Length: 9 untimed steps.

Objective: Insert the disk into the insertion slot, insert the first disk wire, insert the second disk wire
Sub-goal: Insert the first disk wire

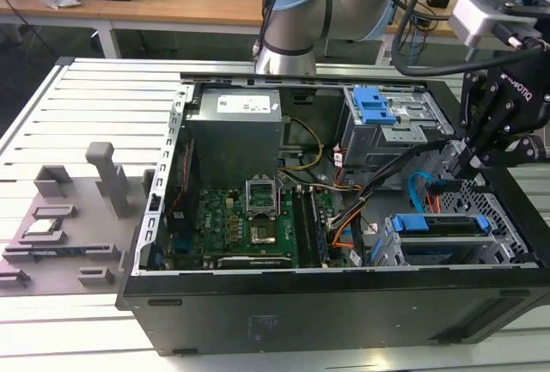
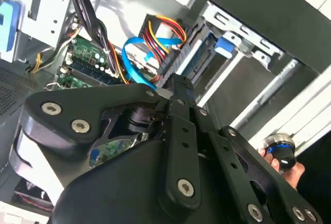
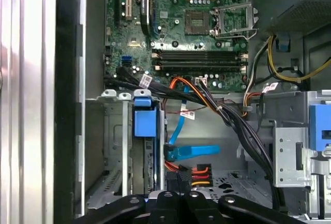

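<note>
The disk sits in its blue carrier inside the insertion slot, the low perforated cage at the exterior view's right. The first wrist view shows the carrier edge-on in the slot. My gripper hangs just behind the disk. Its fingertips are shut on the black connector of the first disk wire, an orange, red and black bundle. The second disk wire, flat and light blue, loops beside that bundle; I cannot tell whether it is plugged in. The second wrist view shows the gripper below this blue wire.
A taller grey cage with blue latches stands behind the gripper. Thick black cables cross between it and the motherboard. The power supply is at the case's back. A grey fixture plate lies outside the case. A hand holds a black knob.
</note>
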Available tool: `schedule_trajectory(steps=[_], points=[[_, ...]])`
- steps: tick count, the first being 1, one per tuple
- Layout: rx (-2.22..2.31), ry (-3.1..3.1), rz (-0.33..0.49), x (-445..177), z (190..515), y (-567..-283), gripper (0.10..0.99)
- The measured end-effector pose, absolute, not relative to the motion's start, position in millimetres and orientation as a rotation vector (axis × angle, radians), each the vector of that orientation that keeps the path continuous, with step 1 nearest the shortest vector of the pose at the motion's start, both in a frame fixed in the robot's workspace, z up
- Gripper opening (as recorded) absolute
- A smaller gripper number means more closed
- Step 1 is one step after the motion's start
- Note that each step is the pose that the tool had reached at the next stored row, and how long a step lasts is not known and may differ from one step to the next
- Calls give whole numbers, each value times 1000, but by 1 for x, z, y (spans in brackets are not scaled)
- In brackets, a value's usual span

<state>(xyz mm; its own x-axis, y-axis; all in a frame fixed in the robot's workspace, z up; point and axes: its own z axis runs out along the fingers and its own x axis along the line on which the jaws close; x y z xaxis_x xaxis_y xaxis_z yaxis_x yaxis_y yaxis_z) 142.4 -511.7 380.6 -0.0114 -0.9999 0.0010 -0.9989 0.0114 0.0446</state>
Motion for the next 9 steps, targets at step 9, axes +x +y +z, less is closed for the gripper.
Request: schedule_trajectory(steps=[9], points=[[2185,-2210,-47,145,373,-506,106]])
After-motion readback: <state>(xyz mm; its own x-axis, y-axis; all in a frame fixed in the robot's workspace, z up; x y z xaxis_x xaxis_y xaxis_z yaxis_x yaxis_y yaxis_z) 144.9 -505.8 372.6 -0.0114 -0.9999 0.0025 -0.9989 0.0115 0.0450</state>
